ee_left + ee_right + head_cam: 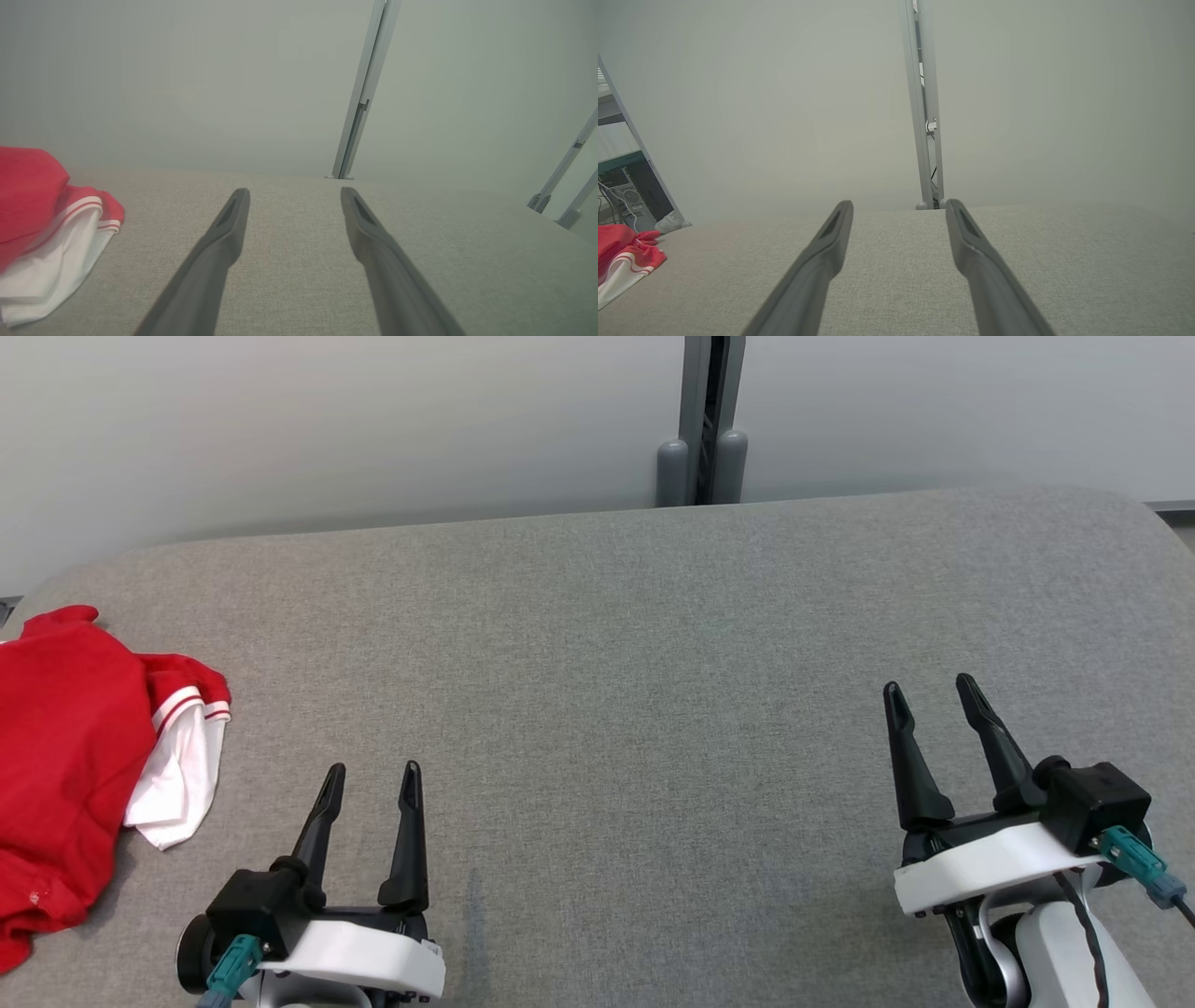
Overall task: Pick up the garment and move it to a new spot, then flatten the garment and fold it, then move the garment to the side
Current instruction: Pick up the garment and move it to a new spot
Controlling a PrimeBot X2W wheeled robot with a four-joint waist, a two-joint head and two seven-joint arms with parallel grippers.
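The garment [65, 756] is a red top with a white, red-striped part, lying crumpled at the left edge of the grey padded table [635, 644]. It also appears at the left in the left wrist view [42, 224] and far left in the right wrist view [621, 256]. My left gripper [372, 775] hovers open at the lower left, a short way right of the garment and not touching it. Far from the cloth, at the lower right, my right gripper [932, 691] is open too. Nothing sits between either pair of fingers.
A pale wall runs behind the table, with a grey vertical post [702, 420] at the far edge near the middle. In the right wrist view, shelving with equipment [626, 186] stands beyond the table's left end. The table's corners are rounded.
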